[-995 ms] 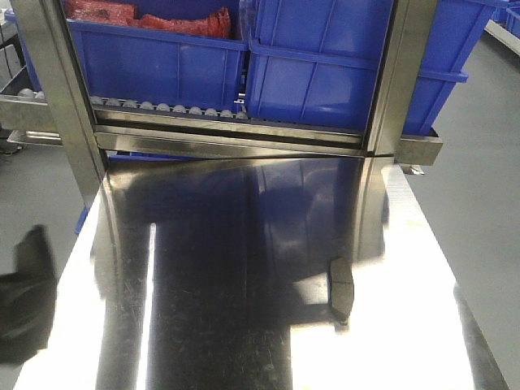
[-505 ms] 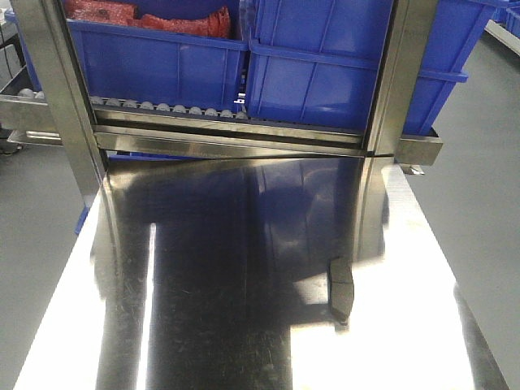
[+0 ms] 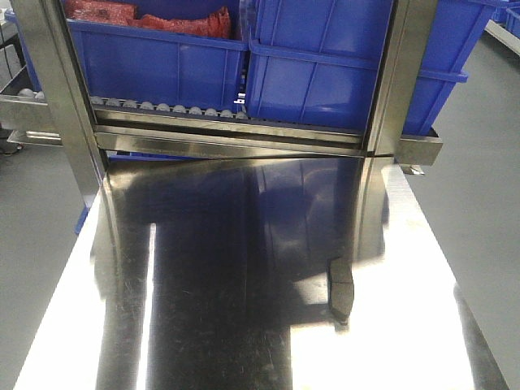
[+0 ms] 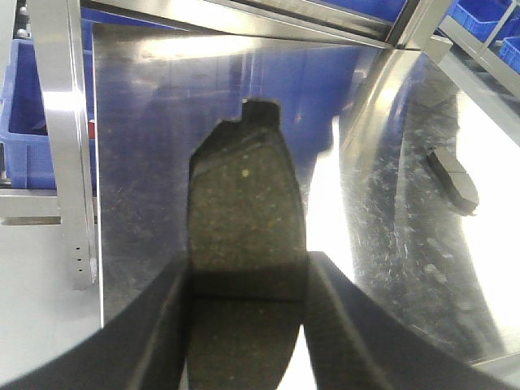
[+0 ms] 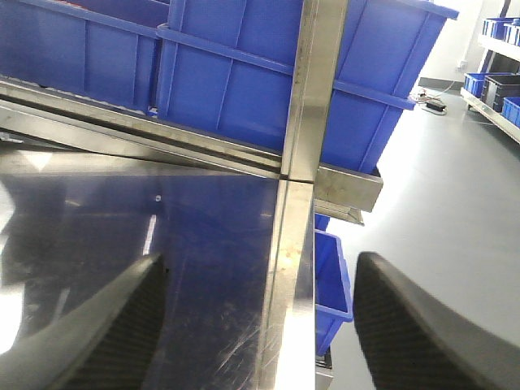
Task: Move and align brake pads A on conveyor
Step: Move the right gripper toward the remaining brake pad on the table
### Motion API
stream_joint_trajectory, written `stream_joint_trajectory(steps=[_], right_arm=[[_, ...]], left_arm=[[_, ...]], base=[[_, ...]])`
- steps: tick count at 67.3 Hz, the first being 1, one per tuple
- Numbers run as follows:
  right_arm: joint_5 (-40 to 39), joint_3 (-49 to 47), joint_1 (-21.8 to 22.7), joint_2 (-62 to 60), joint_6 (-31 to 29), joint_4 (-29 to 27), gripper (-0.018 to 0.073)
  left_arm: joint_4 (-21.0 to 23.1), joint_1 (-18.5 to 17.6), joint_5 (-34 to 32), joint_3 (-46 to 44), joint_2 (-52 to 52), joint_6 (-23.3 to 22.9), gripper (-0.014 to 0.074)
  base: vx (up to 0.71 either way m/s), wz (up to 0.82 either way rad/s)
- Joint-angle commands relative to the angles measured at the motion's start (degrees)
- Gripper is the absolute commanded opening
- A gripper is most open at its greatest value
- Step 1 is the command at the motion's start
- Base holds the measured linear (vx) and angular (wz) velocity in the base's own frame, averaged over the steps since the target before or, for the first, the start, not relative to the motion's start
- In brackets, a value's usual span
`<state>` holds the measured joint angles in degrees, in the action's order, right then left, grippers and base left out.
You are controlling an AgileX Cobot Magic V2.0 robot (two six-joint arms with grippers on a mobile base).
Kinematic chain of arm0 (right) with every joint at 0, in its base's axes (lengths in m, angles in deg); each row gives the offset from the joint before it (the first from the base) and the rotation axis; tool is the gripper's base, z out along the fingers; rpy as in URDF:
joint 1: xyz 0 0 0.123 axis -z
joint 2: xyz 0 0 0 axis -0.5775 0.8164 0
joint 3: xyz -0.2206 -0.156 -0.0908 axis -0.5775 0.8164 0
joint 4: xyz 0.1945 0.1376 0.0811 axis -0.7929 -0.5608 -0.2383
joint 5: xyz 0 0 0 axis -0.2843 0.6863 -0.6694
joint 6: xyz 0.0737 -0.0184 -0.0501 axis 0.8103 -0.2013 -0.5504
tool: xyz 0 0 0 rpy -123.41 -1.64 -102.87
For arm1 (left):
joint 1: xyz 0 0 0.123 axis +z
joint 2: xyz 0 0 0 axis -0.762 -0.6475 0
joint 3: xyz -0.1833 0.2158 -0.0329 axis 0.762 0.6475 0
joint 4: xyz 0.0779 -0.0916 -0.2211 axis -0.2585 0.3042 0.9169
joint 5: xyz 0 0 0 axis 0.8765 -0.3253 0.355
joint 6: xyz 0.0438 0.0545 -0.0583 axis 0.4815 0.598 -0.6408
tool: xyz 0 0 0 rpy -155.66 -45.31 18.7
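Stainless steel table, mirror-bright, fills the front view; a loose brake pad, dark grey, lies on it toward the right side, well apart from the blue bins standing on the roller shelf behind. Left wrist view: left gripper is clamped on a held brake pad, one black finger pressing each long edge; the friction face is turned to the camera, a groove crosses it level with the fingertips, and the notched tab is at the far end; this pad hangs above the table, well apart from the loose one at the right. Right wrist view: right gripper has its fingers spread wide with nothing between them; it hangs over the table's edge, grey floor beyond.
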<state>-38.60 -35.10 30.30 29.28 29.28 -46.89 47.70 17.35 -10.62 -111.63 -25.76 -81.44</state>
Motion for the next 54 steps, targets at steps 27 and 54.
stream_joint_trajectory(steps=[27, 54], right_arm=[[-4.49, -1.43, 0.28, 0.67, -0.40, 0.25, 0.0484], [-2.37, -7.24, 0.28, 17.64, 8.08, -0.22, 0.0484]], left_arm=[[-1.27, -0.19, -5.10, -1.47, -0.58, -0.23, -0.0006], [-1.27, -0.19, -5.10, -1.47, -0.58, -0.23, -0.0006]], base=[[0.00, 0.00], [0.00, 0.00]])
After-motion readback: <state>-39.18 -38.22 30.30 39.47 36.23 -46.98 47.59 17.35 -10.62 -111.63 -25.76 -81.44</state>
